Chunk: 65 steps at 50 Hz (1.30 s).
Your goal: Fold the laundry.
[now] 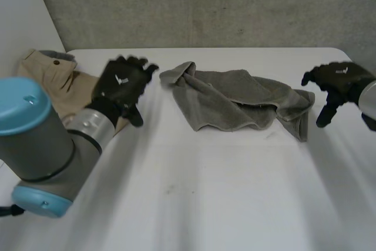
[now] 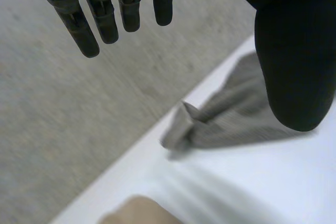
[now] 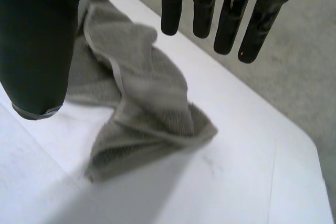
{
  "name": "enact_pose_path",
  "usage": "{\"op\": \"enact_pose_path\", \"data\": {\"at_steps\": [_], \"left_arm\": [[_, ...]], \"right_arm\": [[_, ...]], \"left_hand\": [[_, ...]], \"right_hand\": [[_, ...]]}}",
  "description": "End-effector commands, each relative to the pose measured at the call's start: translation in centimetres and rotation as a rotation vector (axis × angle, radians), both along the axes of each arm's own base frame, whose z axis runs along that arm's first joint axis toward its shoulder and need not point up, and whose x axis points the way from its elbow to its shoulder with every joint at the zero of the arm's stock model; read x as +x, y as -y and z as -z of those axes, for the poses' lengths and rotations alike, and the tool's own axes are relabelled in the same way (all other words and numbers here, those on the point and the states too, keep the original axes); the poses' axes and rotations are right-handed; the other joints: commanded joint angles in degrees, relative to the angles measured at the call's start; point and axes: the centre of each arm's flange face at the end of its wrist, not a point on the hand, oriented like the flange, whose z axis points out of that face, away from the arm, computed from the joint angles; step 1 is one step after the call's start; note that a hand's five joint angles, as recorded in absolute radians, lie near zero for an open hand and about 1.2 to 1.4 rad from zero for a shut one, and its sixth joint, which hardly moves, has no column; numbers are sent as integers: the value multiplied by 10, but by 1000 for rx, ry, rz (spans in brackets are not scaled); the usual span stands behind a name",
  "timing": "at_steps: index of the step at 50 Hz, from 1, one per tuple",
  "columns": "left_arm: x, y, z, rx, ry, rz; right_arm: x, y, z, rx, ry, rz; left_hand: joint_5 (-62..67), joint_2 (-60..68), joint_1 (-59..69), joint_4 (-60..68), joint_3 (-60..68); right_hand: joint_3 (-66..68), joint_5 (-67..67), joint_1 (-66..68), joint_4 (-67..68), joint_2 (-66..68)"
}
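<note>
- The left hand (image 1: 122, 86), at the end of the grey arm with the light-blue cap, is over the left part of the counter (image 1: 205, 192), between the tan trousers (image 1: 53, 74) and the grey towel (image 1: 235, 98). In its wrist view its fingers (image 2: 100, 19) are straight and spread from the thumb, with nothing in them: the hand is open and clear of the towel.
- The right hand (image 1: 338, 83) is near the counter's right edge, just beside the towel's right end and not touching it. In its wrist view its fingers (image 3: 231, 19) are straight, the thumb is held apart, and the hand is open and holds nothing.
- The white counter runs back to a grey concrete wall (image 1: 205, 4).
- The grey towel lies crumpled and unfolded on the far middle of the counter, between the two hands. Its left end is bunched into a raised knot and its right end is doubled over on itself.
- The tan trousers lie in a heap at the counter's far left corner, well apart from the towel.
</note>
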Motion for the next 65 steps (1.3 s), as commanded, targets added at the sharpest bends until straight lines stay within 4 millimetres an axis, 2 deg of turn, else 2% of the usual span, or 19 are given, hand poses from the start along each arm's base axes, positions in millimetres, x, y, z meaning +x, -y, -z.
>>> {"op": "enact_pose_path", "data": {"at_steps": [1, 8, 15, 26, 30, 33, 34, 37, 38, 39, 42, 43, 46, 47, 51, 54, 58, 62, 65], "left_arm": [[-6, -5, 14, 39, 11, 15], [-7, -9, 15, 67, -19, 11], [-6, -12, 15, 89, -48, 5], [-4, -12, 15, 92, -50, -2], [-3, -12, 15, 92, -50, -3], [-2, -11, 15, 92, -50, -6], [-3, -11, 14, 89, -52, -6], [-3, -7, 10, 74, -62, -10], [-3, -6, 9, 70, -65, -10], [-4, -5, 8, 62, -69, -8], [-9, 4, -2, 32, -93, -5], [-11, 7, -5, 24, -102, -4], [-21, 18, -9, 19, -146, 6], [-23, 20, -11, 17, -160, 9], [-34, 34, -15, 26, -240, 22], [-47, 43, -10, 42, -286, 44], [-65, 42, 2, 66, -301, 83], [-75, 41, 18, 79, -298, 103], [-83, 38, 28, 72, -303, 119]], "right_arm": [[11, 19, 34, 1, 151, 95], [50, 37, 59, 41, 239, 40], [72, 60, 81, 25, 262, 19], [73, 97, 105, -42, 255, 112], [72, 106, 109, -73, 235, 127], [74, 110, 103, -101, 205, 116], [74, 110, 100, -108, 193, 110], [81, 103, 69, -151, 160, 73], [83, 99, 56, -170, 153, 61], [88, 90, 30, -203, 145, 37], [92, 72, -2, -221, 129, -9], [95, 58, -19, -228, 111, -45], [103, 32, -43, -239, 79, -115], [109, 13, -59, -259, 58, -160], [114, -28, -94, -316, 25, -227], [112, -49, -110, -343, 20, -247], [110, -76, -134, -386, 35, -269], [113, -101, -149, -407, 48, -303], [114, -111, -154, -406, 51, -318]], "left_hand": [[-8, -10, -4, -10, -13], [-6, -9, -3, -8, -11], [-6, -9, -3, -8, -11], [-6, -9, -3, -8, -11], [-6, -9, -3, -8, -11], [-6, -9, -3, -8, -11], [-6, -9, -3, -8, -11], [-8, -10, -4, -10, -13], [-10, -12, -6, -12, -15], [-10, -12, -6, -12, -15], [-15, -17, -11, -17, -20], [-15, -17, -11, -17, -20], [-18, -20, -14, -20, -23], [-18, -20, -14, -20, -23], [-18, -20, -14, -20, -23], [-18, -20, -14, -20, -23], [-20, -22, -16, -22, -25], [-21, -24, -18, -24, -26], [-21, -24, -18, -24, -26]], "right_hand": [[-11, -10, 10, -9, -17], [36, 37, 57, 38, 30], [100, 101, 120, 102, 94], [230, 231, 250, 232, 224], [558, 560, 579, 561, 553], [603, 604, 623, 605, 597], [603, 604, 623, 605, 597], [603, 604, 623, 605, 597], [603, 604, 623, 605, 597], [603, 604, 623, 605, 597], [603, 604, 623, 605, 597], [603, 604, 623, 605, 597], [603, 604, 623, 605, 597], [603, 604, 623, 605, 597], [603, 604, 623, 605, 597], [603, 604, 623, 605, 597], [603, 604, 623, 605, 597], [603, 604, 623, 605, 597], [603, 604, 623, 605, 597]]}}
